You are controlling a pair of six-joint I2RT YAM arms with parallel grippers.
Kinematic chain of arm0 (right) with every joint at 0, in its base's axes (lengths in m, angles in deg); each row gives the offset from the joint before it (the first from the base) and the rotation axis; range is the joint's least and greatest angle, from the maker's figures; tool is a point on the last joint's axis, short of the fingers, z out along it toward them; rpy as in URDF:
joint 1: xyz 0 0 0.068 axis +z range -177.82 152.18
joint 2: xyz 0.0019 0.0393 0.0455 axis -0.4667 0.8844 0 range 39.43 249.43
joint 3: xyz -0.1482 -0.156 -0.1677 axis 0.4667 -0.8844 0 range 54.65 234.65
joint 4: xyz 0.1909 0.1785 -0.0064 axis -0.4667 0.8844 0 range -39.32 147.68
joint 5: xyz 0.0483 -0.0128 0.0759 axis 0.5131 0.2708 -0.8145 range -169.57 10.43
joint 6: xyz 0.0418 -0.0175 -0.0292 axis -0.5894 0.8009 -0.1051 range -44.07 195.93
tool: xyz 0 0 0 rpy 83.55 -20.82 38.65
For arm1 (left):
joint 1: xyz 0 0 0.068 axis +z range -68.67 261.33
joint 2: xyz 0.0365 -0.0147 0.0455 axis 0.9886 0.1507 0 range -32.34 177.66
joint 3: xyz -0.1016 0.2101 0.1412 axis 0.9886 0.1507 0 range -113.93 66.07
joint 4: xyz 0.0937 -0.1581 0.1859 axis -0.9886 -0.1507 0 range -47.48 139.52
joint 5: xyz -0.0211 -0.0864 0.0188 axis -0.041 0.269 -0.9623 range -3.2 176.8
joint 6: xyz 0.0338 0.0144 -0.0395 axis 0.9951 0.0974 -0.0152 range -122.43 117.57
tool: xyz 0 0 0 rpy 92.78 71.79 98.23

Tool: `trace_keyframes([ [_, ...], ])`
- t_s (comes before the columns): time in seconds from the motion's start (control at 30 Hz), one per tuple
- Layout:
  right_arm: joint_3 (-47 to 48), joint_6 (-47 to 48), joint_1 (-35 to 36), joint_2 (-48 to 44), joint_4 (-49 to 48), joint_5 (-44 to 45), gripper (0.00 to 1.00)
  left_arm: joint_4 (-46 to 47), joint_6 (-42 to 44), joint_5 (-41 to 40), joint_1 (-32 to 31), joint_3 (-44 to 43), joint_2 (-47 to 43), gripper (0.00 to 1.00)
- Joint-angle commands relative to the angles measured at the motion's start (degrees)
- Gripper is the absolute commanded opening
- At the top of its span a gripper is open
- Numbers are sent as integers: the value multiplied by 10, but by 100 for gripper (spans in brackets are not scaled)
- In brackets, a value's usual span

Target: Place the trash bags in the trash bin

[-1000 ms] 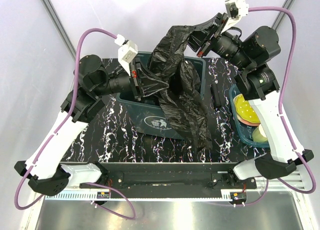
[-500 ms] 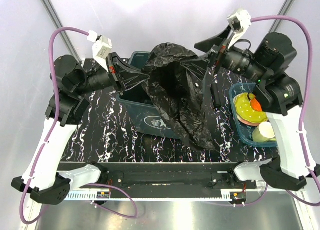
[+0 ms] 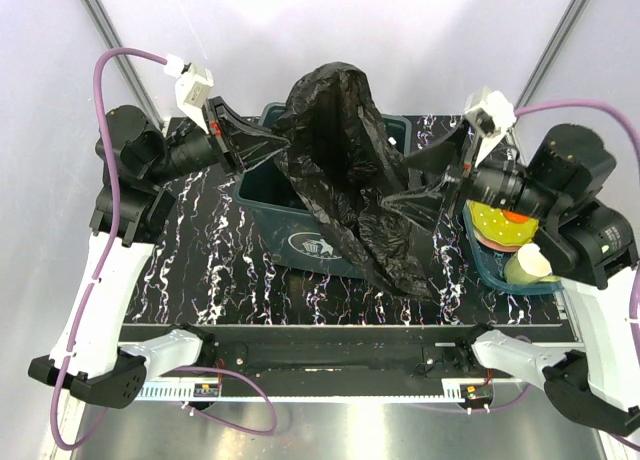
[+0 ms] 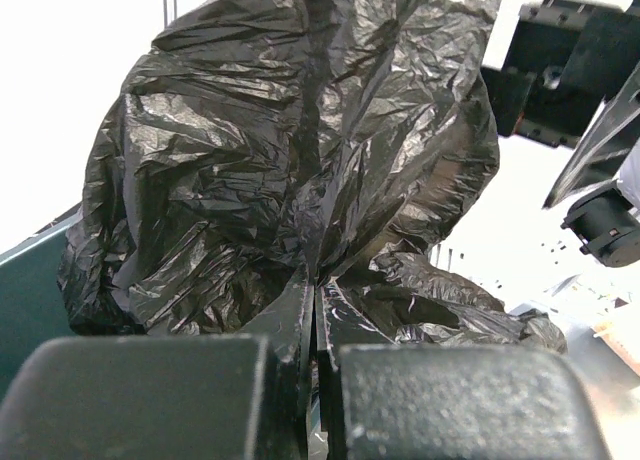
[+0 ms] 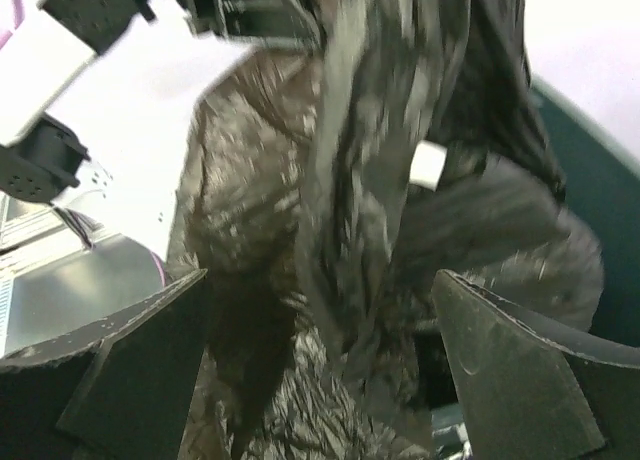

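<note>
The black trash bag (image 3: 335, 150) billows up over the dark green trash bin (image 3: 290, 230) and drapes down its right front onto the tabletop. My left gripper (image 3: 262, 146) is shut on the bag's left edge, above the bin's back left corner. In the left wrist view, the film is pinched between the closed fingers of this gripper (image 4: 318, 298), and the bag (image 4: 300, 130) fills the middle of the frame. My right gripper (image 3: 400, 185) stands open beside the bag's right side. In the right wrist view, its fingers (image 5: 130, 360) are spread wide around the hanging bag (image 5: 350, 180) without pinching it.
A shallow blue tray (image 3: 482, 260) at the right edge holds a yellow plate (image 3: 492, 220) and a pale cup (image 3: 530, 265). The black marble tabletop (image 3: 200, 270) lies around the bin. The bin's wall (image 5: 595, 200) shows behind the bag in the right wrist view.
The right gripper opened, let go of the bag and dropped from behind the bin to its right side. The left gripper pulled the bag's edge back and to the left, and the bag ballooned.
</note>
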Motion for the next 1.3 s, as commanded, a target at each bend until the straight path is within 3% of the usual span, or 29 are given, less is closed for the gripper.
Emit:
trace_keyframes([
  [0.0, -97, 15, 4, -37, -16, 47, 100, 34, -14, 26, 9, 2, -3, 0],
  [0.1, -123, 36, 4, -35, -29, 93, 100, 22, -6, 34, 14, 3, -11, 0],
  [0.17, -130, 39, 4, -24, -36, 118, 93, 10, 2, 39, 19, 6, -18, 0],
  [0.2, -129, 42, 3, -19, -34, 119, 84, 5, 8, 39, 26, 9, -25, 0],
  [0.23, -124, 42, 4, -14, -28, 117, 57, -11, 11, 37, 31, 10, -30, 0],
  [0.3, -102, 39, 4, -6, -6, 99, 34, -24, 18, 44, 55, 20, -42, 0],
  [0.33, -96, 38, 3, -6, 1, 85, 4, -43, 23, 51, 66, 25, -56, 0],
  [0.37, -93, 35, 4, -17, 7, 84, 0, -56, 33, 55, 76, 30, -64, 0],
  [0.67, -130, 39, 3, -85, 59, 47, 0, -255, 288, -28, 194, 47, -119, 0],
  [0.83, -127, 42, 4, -86, 74, 62, 0, -232, 353, -154, 237, 98, -133, 0],
  [1.03, -150, 52, 3, -80, 81, 131, 0, -145, 366, -229, 268, 142, -114, 0],
  [1.13, -160, 60, 3, -86, 87, 192, 0, -104, 363, -238, 273, 160, -94, 0],
  [1.27, -157, 71, 4, -87, 89, 221, 0, -46, 341, -188, 277, 177, -71, 0],
])
